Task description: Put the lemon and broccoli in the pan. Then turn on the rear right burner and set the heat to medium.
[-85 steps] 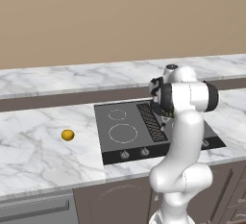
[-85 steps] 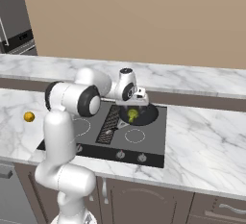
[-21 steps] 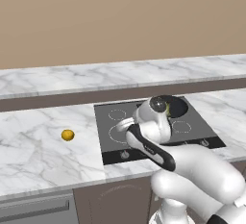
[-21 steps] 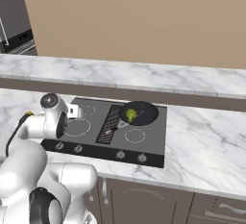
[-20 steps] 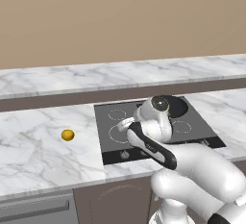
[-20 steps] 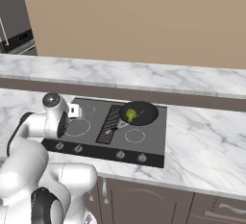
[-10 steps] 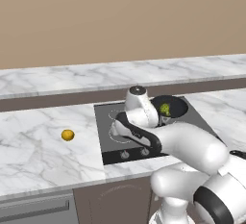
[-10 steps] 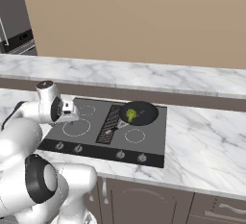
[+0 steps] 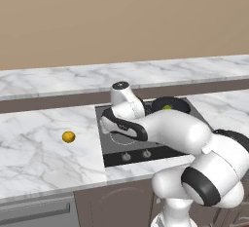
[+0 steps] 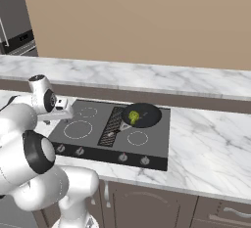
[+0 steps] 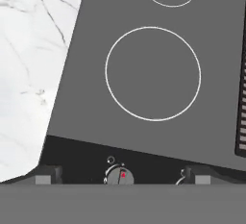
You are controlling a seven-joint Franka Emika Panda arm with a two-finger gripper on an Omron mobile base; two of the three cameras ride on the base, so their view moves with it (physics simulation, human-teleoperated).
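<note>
On the marble counter (image 9: 39, 153) to the left of the cooktop (image 10: 147, 141), the lemon (image 9: 68, 136) sits by itself, well apart from the stove and not in the pan. The pan (image 10: 142, 114) rests on the far right burner with its short handle pointing toward the near edge, and the broccoli (image 10: 133, 117) lies inside it, its green head showing over the rim. The arm is bent low across the left half of the cooktop, and the gripper (image 10: 62, 108) hangs above the near left burner ring (image 11: 153, 73) with its fingers spread wide apart and nothing between them. Looking down along the hand, that burner ring lies straight below, with a knob (image 11: 118, 175) on the dark front strip at the near edge and white marble off to the left.
</note>
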